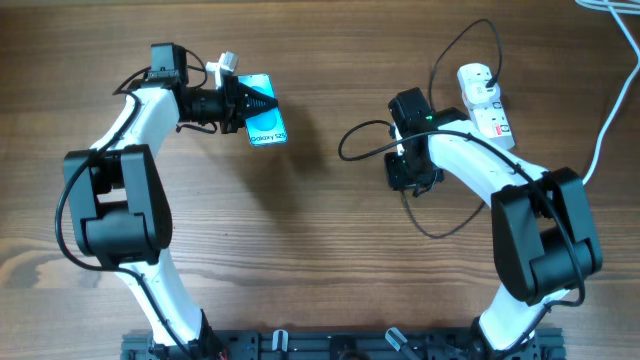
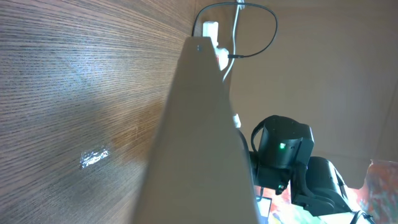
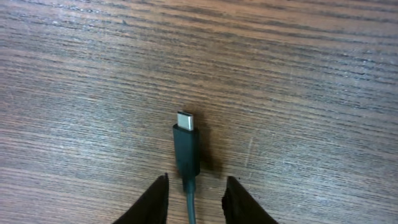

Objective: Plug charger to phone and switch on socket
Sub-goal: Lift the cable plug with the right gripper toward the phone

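Observation:
My left gripper (image 1: 250, 103) is shut on the phone (image 1: 267, 132) and holds it off the table at the back left, its teal "Galaxy" screen end showing. In the left wrist view the phone (image 2: 199, 143) fills the middle as a blurred grey slab. The charger's black cable (image 1: 352, 140) loops across the table. Its plug tip (image 3: 186, 146) lies flat on the wood between the fingers of my right gripper (image 3: 196, 186), which is open with a gap on each side. The white socket (image 1: 487, 105) lies at the back right, behind my right gripper (image 1: 408, 180).
The socket's thick white cord (image 1: 608, 110) runs off the right edge. More charger cable (image 1: 440, 228) curls near the right arm. The socket (image 2: 211, 30) and right arm (image 2: 283, 146) show past the phone in the left wrist view.

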### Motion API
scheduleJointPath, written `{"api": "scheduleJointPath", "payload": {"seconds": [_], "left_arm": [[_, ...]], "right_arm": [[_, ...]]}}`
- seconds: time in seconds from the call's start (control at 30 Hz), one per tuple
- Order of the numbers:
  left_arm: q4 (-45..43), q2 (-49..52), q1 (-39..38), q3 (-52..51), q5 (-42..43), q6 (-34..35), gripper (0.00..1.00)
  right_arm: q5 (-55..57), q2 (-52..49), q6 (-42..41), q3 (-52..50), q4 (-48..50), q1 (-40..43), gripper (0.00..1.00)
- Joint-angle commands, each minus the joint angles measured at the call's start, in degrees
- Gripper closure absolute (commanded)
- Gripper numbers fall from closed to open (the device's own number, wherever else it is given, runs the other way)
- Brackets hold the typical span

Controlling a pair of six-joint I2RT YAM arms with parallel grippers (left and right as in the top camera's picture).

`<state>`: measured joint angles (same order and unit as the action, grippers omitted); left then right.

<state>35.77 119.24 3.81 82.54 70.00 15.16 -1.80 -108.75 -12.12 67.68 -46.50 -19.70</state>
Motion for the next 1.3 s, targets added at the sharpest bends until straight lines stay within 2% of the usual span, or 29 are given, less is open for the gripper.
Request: {"api": "scheduleJointPath", "payload": {"seconds": [0.0,0.13,0.4,0.67,0.73,0.77,0.83,0.87,0.93,1.0,1.13,1.2,1.27], "left_arm": [[-0.13,-1.38,0.17,-0.15,2.40,-0.81,0.96],[-0.11,-1.38,0.17,-0.15,2.40,-0.81,0.96],[0.02,-1.38,0.17,-0.15,2.38,-0.81,0.96],[0.04,-1.38,0.17,-0.15,2.23,-0.79,0.96],[0.55,-1.38,0.17,-0.15,0.46,0.57,0.96],[1.55,-1.38,0.17,-0.15,-2.29,2.25,0.95],[2.75,-1.38,0.15,-0.15,-7.96,4.13,0.87],[3.39,-1.38,0.04,-0.15,-11.10,5.05,0.89],[5.11,-1.38,-0.04,-0.15,-11.45,5.05,0.96],[5.40,-1.38,0.07,-0.15,-8.13,3.98,0.96],[-1.29,-1.38,0.04,-0.15,6.75,-2.56,0.96],[-5.05,-1.38,0.04,-0.15,14.73,-3.43,0.96],[-6.64,-1.38,0.04,-0.15,17.77,-3.45,0.96]], "right_arm": [[-0.15,0.17,0.13,-0.70,0.59,-0.44,0.72],[-0.15,-0.92,0.13,-0.70,1.03,-0.44,0.75],[-1.07,-2.91,0.13,-0.70,2.45,-0.52,0.76],[-1.09,-2.93,0.04,-0.70,2.49,-0.52,0.87],[-1.31,-2.93,-0.17,-0.70,2.21,-0.52,0.96],[-1.33,-2.93,-0.39,-0.70,2.01,-0.52,0.96],[-2.36,-2.91,-0.42,-0.70,2.08,-0.52,0.96],[-3.82,-2.93,-0.13,-0.70,2.36,-0.52,0.96],[-7.76,-2.91,2.08,-0.70,3.56,-0.52,0.96],[-17.16,-2.89,7.23,-0.63,5.55,-0.50,0.96],[-31.41,-2.89,9.79,-0.63,8.63,-0.52,0.96],[-41.83,-2.89,12.92,-0.63,10.23,-0.52,0.95],[-51.56,-2.89,15.67,-0.63,11.87,-0.52,0.95]]}}
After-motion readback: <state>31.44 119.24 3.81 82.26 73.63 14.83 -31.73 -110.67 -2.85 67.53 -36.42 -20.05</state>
